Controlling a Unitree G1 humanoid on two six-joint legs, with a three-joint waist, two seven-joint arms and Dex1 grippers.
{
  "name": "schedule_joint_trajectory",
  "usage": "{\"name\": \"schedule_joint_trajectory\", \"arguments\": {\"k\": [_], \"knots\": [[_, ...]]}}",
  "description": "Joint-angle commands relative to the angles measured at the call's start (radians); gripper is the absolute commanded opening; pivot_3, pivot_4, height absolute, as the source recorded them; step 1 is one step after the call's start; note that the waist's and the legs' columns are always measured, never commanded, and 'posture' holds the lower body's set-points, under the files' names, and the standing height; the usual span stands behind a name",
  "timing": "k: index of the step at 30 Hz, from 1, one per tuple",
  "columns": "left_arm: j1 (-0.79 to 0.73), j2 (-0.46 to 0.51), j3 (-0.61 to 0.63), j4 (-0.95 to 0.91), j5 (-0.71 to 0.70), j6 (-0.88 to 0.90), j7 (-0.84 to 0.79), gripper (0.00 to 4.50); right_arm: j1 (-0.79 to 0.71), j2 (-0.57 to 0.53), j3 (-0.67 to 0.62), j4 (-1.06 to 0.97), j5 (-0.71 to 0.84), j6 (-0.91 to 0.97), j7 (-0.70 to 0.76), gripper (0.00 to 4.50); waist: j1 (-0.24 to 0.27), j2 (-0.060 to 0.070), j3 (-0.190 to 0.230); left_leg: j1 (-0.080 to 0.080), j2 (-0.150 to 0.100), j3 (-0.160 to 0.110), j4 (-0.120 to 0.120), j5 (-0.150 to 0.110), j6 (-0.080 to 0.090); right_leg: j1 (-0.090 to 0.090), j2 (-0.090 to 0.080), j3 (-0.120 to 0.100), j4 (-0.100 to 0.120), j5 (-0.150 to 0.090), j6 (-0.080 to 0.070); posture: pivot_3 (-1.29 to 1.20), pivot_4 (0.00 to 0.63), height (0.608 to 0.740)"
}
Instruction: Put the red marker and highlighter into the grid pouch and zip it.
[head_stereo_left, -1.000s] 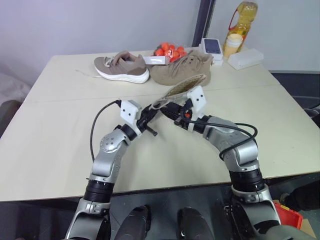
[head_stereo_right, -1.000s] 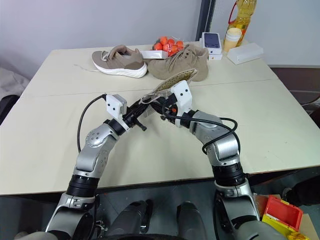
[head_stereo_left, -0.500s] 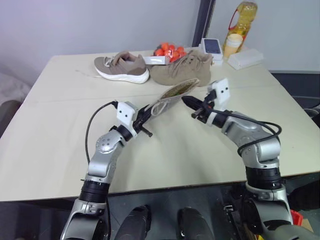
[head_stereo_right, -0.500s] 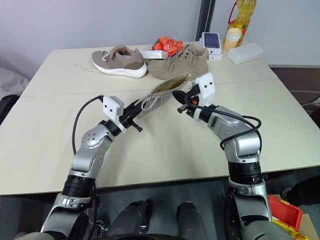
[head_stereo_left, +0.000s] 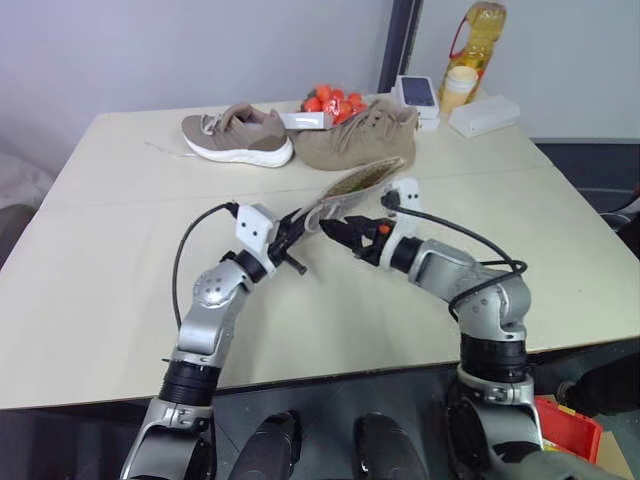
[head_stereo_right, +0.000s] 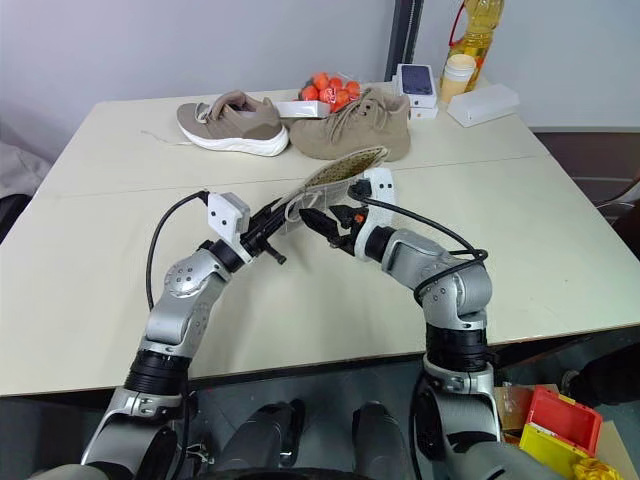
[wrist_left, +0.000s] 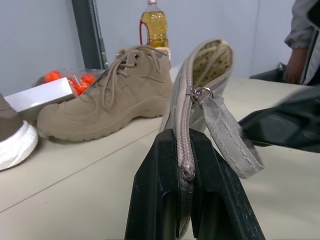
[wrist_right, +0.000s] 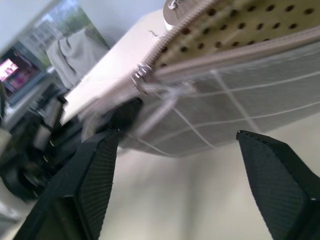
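The grid pouch (head_stereo_left: 357, 182) hangs above the table (head_stereo_left: 120, 250), slanting up and away from my left gripper (head_stereo_left: 302, 221). That gripper is shut on the zipper edge at the pouch's near end (wrist_left: 183, 150). The pouch's mouth gapes at its far end and shows a dotted lining (wrist_left: 212, 57); the zipper pull (wrist_left: 199, 93) and a fabric loop hang partway along. My right gripper (head_stereo_left: 342, 229) stands open just beside and under the pouch, whose gridded side (wrist_right: 235, 115) lies between its spread fingers. The red marker and the highlighter are hidden or out of view.
At the back of the table stand two shoes (head_stereo_left: 237, 135) (head_stereo_left: 355, 138), a bag of orange-red balls (head_stereo_left: 330, 101), a small box (head_stereo_left: 417, 92), an oil bottle (head_stereo_left: 478, 40) and a white box (head_stereo_left: 484, 115). A person's sleeve (wrist_left: 300, 35) is beyond the table.
My right gripper, partly open at the pouch a second ago, swung away to the right still partly open. It has come back under the pouch and opened wider. The left gripper kept its hold.
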Motion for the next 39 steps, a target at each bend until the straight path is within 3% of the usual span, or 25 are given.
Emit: {"name": "schedule_joint_trajectory", "arguments": {"k": [1,5,7,9,14,21,30,35,39], "knots": [[-0.005,0.000,0.005,-0.024,0.001,-0.029,0.000,0.00,-0.046,0.045,-0.064,-0.003,0.075,0.032,-0.057,3.98,-0.001,0.000,0.000,0.000,0.000,0.000,0.000,0.000,0.000,0.000,0.000,0.000,0.000,0.000,0.000,0.00,0.150,0.740],[0.000,0.000,0.002,-0.029,0.002,-0.030,-0.002,0.00,-0.061,0.071,-0.077,0.007,0.104,0.055,-0.093,3.98,-0.001,0.000,0.000,0.000,0.000,0.000,0.000,0.000,0.000,0.000,0.000,0.000,0.000,0.000,0.000,0.00,0.150,0.740],[0.001,0.000,0.001,-0.030,0.003,-0.031,-0.003,0.00,-0.062,0.075,-0.068,0.013,0.106,0.057,-0.103,3.46,-0.002,0.000,0.000,0.000,0.000,0.000,0.000,0.000,0.000,0.000,0.000,0.000,0.000,0.000,0.000,0.00,0.150,0.740],[0.000,0.001,0.001,-0.029,0.004,-0.032,-0.005,0.00,-0.059,0.075,-0.051,0.014,0.103,0.054,-0.105,2.67,-0.002,0.000,0.000,0.000,0.000,0.000,0.000,0.000,0.000,0.000,0.000,0.000,0.000,0.000,0.000,0.00,0.150,0.740],[-0.002,0.001,0.003,-0.027,0.007,-0.034,-0.006,0.00,-0.046,0.063,-0.021,0.006,0.096,0.041,-0.098,0.05,-0.003,0.000,0.000,0.000,0.000,0.000,0.000,0.000,0.000,0.000,0.000,0.000,0.001,0.000,0.000,0.00,0.150,0.740],[0.000,0.021,0.011,-0.019,0.017,-0.043,-0.013,0.00,-0.035,-0.020,-0.027,0.004,0.061,-0.008,-0.083,0.01,-0.001,0.000,0.000,0.000,0.000,0.000,0.000,0.000,0.000,0.000,0.000,0.000,0.000,0.000,0.000,0.00,0.150,0.740],[0.029,0.112,0.060,0.015,0.019,-0.074,-0.021,0.00,-0.054,-0.304,-0.052,0.105,-0.117,-0.203,-0.057,0.01,-0.004,0.000,0.000,0.000,0.000,0.001,-0.001,0.000,0.000,0.000,0.000,0.000,0.000,0.000,0.000,0.00,0.150,0.740],[0.053,0.143,0.076,0.013,0.011,-0.083,-0.024,0.00,-0.067,-0.384,-0.020,0.191,-0.248,-0.319,-0.080,0.01,-0.005,0.000,0.000,0.000,0.000,0.001,-0.001,0.000,0.000,0.000,0.000,0.000,0.000,0.000,0.000,0.00,0.150,0.740],[0.083,0.166,0.087,0.006,0.014,-0.089,-0.029,0.00,-0.050,-0.414,0.017,0.197,-0.265,-0.345,-0.020,0.01,-0.006,0.000,0.000,0.000,0.000,0.001,-0.001,0.000,0.000,0.000,0.000,0.000,0.000,0.000,0.000,0.00,0.150,0.740]]}}
